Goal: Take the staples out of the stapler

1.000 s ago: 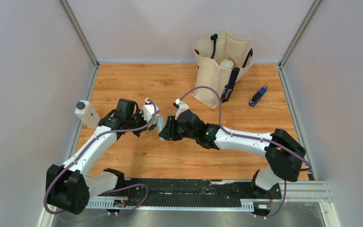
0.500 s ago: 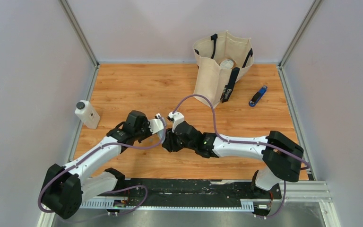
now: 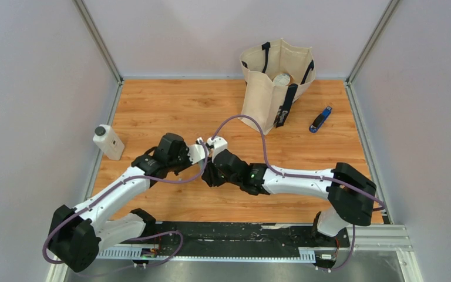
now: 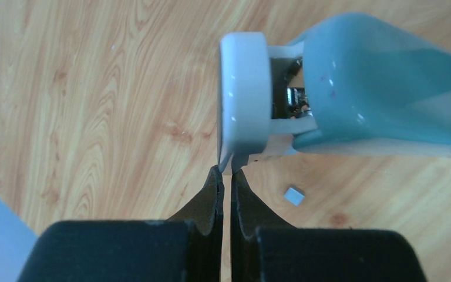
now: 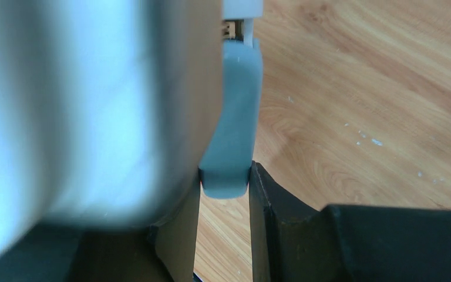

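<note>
1. Stapler [image 4: 381,88]: teal body with a white end cap [image 4: 245,88]. It is held off the table [image 3: 170,106] between both arms, well apart from the bag [image 3: 270,88], on the bag's near-left side.
2. Right gripper [image 5: 223,188]: clamped on the teal body, one finger on each side.
3. Left gripper [image 4: 226,176]: pinched fully together, tips at a thin sliver under the white cap. Whether they nip that sliver cannot be told.
4. Metal works show in the gap between cap and body. No strip of staples is seen drawn out.
5. Small grey chip [image 4: 294,195]: lies on the table, also near-left of the bag. It may be a staple fragment, but it is too small to tell.
6. Progress, as judged: the stapler is lifted and braced, and emptying is not yet shown done.
7. Not handled: dark-blue oblong thing [image 3: 320,119], just right of the bag; white bottle [image 3: 108,142], well left of the bag.
</note>
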`<state>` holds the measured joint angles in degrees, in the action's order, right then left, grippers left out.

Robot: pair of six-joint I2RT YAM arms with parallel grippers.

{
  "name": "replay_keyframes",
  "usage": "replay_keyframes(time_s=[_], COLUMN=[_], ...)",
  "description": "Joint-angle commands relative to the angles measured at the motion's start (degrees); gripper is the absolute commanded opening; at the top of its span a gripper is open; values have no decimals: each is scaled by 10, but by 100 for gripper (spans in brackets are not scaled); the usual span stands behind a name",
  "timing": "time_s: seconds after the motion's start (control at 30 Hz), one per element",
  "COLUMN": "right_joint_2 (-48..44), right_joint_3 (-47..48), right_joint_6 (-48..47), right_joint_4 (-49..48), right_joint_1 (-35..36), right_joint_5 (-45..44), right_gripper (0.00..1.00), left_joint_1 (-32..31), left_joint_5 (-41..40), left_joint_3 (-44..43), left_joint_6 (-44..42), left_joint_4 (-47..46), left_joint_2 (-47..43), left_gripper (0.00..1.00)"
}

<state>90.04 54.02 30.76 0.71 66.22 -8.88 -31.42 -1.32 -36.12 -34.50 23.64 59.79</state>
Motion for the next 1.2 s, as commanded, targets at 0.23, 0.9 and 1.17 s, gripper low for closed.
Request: replay_keyframes(time_s=[0.23,0.9,1.17], right_joint_2=[-2,122,164], right_joint_3=[113,209,212], right_joint_6=[-14,-20,39], right_joint_4=[115,208,195], right_joint_1=[-45,-92,-160], right_joint_5=[-68,-61,-34], right_gripper=[0,10,67], left_joint_1=[7,180,180], left_joint_5=[194,273,263], left_joint_3=[-175,-196,-171], left_joint_6=[41,126,130], left_joint_4=[250,254,222], left_joint_2=[-56,-81,-74], left_gripper=[10,41,41])
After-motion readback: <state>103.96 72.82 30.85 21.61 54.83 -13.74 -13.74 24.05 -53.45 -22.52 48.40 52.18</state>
